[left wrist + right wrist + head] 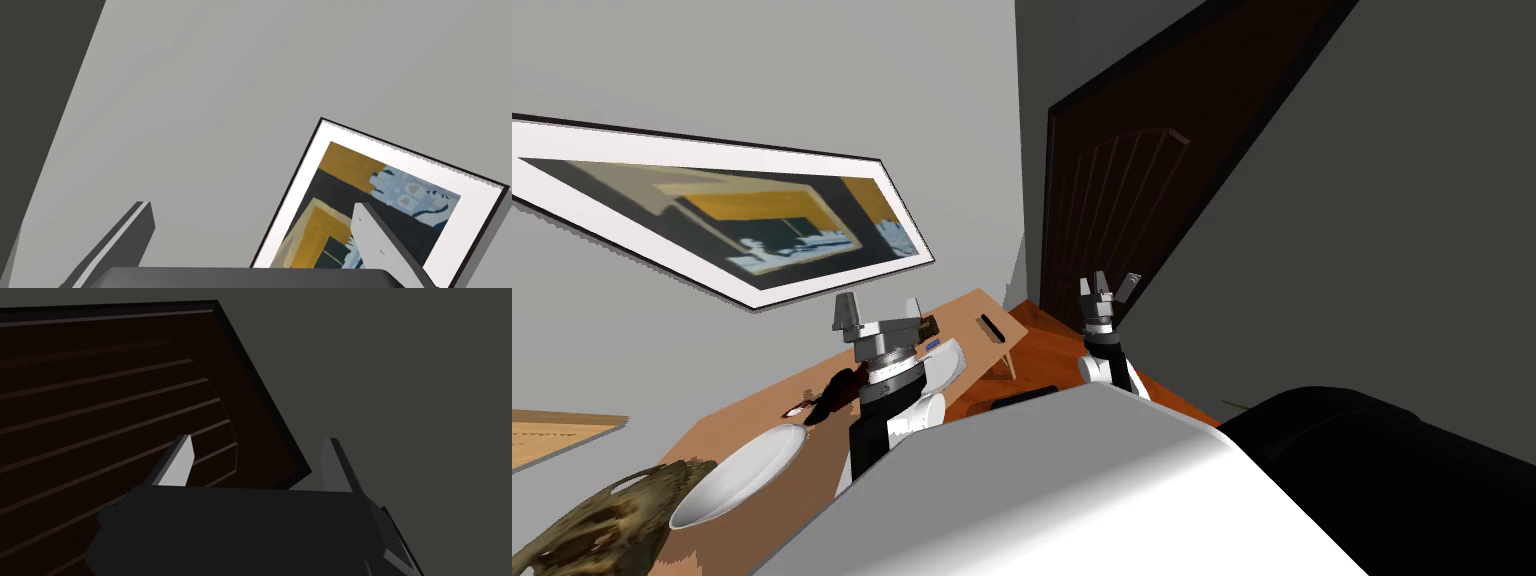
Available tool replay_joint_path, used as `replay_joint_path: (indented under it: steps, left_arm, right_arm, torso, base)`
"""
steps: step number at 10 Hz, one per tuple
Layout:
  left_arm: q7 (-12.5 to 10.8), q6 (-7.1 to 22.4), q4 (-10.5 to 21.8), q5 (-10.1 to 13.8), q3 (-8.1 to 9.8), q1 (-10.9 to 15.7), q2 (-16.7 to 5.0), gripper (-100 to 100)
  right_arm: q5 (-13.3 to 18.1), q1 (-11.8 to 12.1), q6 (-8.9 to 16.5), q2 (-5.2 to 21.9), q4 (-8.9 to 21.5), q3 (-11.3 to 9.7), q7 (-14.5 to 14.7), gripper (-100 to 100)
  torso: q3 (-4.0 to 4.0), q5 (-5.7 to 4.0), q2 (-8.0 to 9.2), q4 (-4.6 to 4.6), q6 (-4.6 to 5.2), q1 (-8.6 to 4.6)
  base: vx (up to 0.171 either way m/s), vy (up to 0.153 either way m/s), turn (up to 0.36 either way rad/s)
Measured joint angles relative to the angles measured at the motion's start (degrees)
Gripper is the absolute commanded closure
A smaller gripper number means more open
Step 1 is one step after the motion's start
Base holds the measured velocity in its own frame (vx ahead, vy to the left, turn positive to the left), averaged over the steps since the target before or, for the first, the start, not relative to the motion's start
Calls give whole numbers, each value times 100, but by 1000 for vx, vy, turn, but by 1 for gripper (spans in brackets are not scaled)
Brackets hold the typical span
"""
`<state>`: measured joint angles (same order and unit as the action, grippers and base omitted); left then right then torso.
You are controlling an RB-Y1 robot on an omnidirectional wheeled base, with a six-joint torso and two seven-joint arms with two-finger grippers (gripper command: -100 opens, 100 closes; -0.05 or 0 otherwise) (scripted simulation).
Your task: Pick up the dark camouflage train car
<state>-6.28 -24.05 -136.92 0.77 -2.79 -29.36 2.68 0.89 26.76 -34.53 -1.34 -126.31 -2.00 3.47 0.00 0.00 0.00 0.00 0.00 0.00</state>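
Note:
A small dark mottled block, which looks like the camouflage train car (928,324), lies on the wooden table (742,420) toward its far end. My left gripper (880,312) is raised over the table just in front of that block, pointing up at the wall. Its fingers (137,230) stand open with nothing between them. To the right of the table, my right gripper (1109,285) is held up before the dark door (1112,190). It is open and empty too, fingers (179,460) wide apart.
A white bowl (737,475), a dark red and black object (832,395), a white item (947,360) and a thin black bar (992,326) lie on the table. A brown mottled object (602,520) sits at its near left. A black part of my own body shows at right.

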Motion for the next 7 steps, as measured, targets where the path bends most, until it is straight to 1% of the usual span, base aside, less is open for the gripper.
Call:
replay_joint_path:
  steps: [2,3,4,5,6,7]
  left_arm:
    - [-28,21,55,-23,23,-22,-275,-100]
    - [-49,45,71,-40,33,-51,-435,-100]
    - [-103,120,105,-41,108,-56,-625,-100]
    - [-128,153,134,-57,113,-72,-742,-100]
    - [-176,168,232,-57,175,-76,-929,-100]
    - [-234,206,292,-85,205,-168,-1107,-100]
  right_arm:
    - [0,0,0,-1,0,0,0,0]
    - [0,1,0,-1,0,0,0,0]
    - [0,1,0,-1,0,-1,0,0]
    - [0,0,0,-1,0,-1,0,0]
    - [0,1,0,-1,0,-1,0,0]
    - [0,2,0,-2,0,-1,0,0]
  torso:
    - [-6,-4,-11,-2,0,-21]
    - [-10,-6,-18,-4,-1,-26]
    - [-14,-10,-25,-6,-1,-49]
    - [-14,-11,-23,-5,1,-47]
    - [-16,-10,-27,-6,-1,-48]
    - [-25,-15,-44,-9,-1,-72]
  base:
    - [44,-69,53]
    - [73,-144,104]
    - [55,-127,36]
    - [70,-127,72]
    - [131,-205,135]
    - [96,-158,79]
